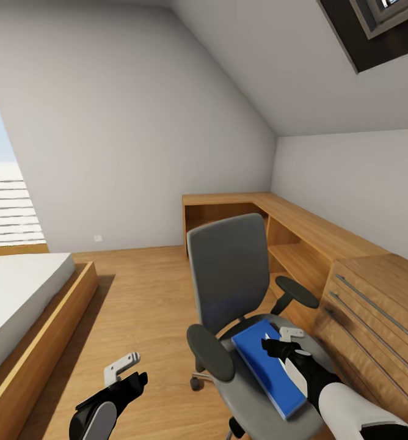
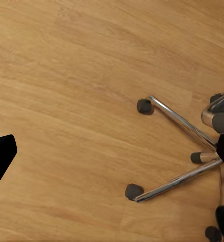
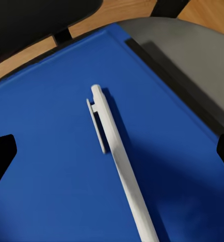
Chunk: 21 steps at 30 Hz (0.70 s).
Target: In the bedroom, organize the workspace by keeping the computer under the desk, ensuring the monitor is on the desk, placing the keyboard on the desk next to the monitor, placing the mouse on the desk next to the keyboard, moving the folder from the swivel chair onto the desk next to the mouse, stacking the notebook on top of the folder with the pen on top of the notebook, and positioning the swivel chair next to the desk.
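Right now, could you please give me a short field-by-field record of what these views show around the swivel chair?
room: bedroom, wooden floor
swivel chair: on the floor beside the corner desk
folder: blue, flat on the chair seat
pen: white, lying on the folder
right gripper: above the folder, jaws apart, holding nothing
left gripper: over bare floor, open state unclear
bed: on the robot's left

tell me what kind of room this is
Most likely an attic bedroom with a work corner: a low bed on a wooden frame, a sloped ceiling with a skylight, and a wooden corner desk behind a swivel chair.
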### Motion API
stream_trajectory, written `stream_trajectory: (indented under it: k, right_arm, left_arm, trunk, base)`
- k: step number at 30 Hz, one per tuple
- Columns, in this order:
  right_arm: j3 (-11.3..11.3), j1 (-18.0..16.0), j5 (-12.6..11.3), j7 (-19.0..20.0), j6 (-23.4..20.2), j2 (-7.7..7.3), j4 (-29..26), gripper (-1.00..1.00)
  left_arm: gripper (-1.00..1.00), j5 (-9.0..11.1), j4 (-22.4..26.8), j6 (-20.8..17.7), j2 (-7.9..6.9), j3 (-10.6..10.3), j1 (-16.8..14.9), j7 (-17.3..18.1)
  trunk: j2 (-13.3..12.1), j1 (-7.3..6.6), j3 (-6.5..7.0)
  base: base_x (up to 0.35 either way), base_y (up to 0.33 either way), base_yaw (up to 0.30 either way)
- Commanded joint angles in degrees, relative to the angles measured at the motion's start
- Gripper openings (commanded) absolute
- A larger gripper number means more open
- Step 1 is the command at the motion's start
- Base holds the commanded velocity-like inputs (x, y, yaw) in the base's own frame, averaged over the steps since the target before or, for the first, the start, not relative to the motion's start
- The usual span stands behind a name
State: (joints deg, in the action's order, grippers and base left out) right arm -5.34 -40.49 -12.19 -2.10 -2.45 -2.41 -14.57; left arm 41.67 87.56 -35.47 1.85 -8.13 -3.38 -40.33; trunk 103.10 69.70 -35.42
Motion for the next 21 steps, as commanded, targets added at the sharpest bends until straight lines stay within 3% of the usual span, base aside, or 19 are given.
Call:
stream_trajectory:
  k: [1,13,21]
  right_arm:
    - [-0.5,0.0,-0.6,-0.2,-0.3,-0.05,-0.1,1.00]
    - [-0.3,0.2,-0.7,0.1,-0.5,-0.05,-0.4,1.00]
    - [-0.5,0.0,-0.3,0.0,-2.4,0.91,-1.3,1.00]
  left_arm:
    - [1.00,0.6,0.1,0.0,0.00,0.0,0.0,-0.6]
    - [1.00,0.6,0.1,0.3,0.00,0.0,0.0,-0.8]
    - [1.00,0.5,0.2,0.5,0.83,0.2,0.0,-0.8]
  trunk:
    - [0.0,0.01,-0.06]
    - [0.0,0.01,-0.06]
    - [0.0,0.01,-0.06]
  base:
    - [0.134,0.000,0.000]
    - [0.037,0.000,0.000]
    - [0.000,0.000,0.000]
